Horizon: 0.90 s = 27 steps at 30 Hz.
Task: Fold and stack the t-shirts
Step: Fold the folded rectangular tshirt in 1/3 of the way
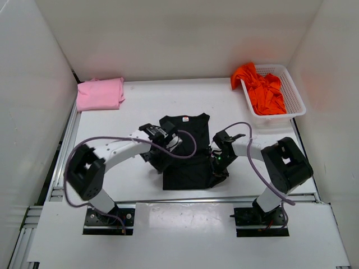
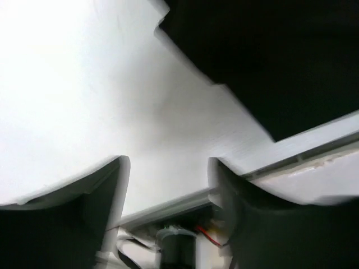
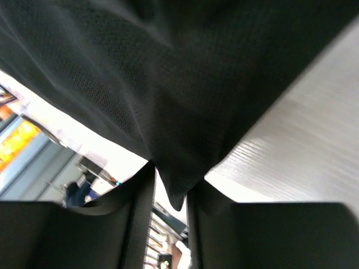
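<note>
The black t-shirt point(image 1: 188, 130) lies partly folded on the middle of the table, collar toward the back. My left gripper point(image 1: 162, 152) is at its left edge and stands open and empty point(image 2: 168, 171), with the black t-shirt point(image 2: 269, 61) up and to the right of its fingers. My right gripper point(image 1: 220, 166) is at the shirt's lower right corner. In the right wrist view its jaws point(image 3: 171, 168) are slightly apart, and a corner of the black t-shirt point(image 3: 168, 67) hangs between them. The pink t-shirt point(image 1: 100, 93) lies folded at the back left. The orange-red t-shirt point(image 1: 262, 89) is bunched in the basket.
A white mesh basket point(image 1: 291, 95) stands at the back right by the right wall. White walls close in the table on three sides. A metal rail point(image 1: 185, 199) runs along the near edge in front of the arm bases.
</note>
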{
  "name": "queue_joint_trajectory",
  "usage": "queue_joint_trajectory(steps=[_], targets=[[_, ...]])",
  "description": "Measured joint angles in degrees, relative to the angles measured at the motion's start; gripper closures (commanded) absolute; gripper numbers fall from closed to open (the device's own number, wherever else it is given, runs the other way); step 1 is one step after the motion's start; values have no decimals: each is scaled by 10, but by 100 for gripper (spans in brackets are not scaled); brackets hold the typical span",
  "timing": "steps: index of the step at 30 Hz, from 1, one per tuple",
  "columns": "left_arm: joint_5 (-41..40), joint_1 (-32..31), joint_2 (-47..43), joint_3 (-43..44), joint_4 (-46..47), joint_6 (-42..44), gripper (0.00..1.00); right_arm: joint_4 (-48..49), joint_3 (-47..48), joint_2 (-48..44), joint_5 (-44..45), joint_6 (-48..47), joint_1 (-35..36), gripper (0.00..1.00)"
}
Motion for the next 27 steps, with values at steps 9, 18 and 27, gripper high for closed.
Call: queue_joint_trajectory(steps=[9, 18, 27], targets=[[-78, -149, 2, 129, 176, -2, 0, 33, -55, -76, 10, 41, -9, 35], [-85, -156, 158, 147, 221, -2, 0, 90, -128, -165, 24, 133, -33, 32], [-98, -170, 146, 103, 229, -2, 0, 148, -148, -175, 22, 200, -34, 32]])
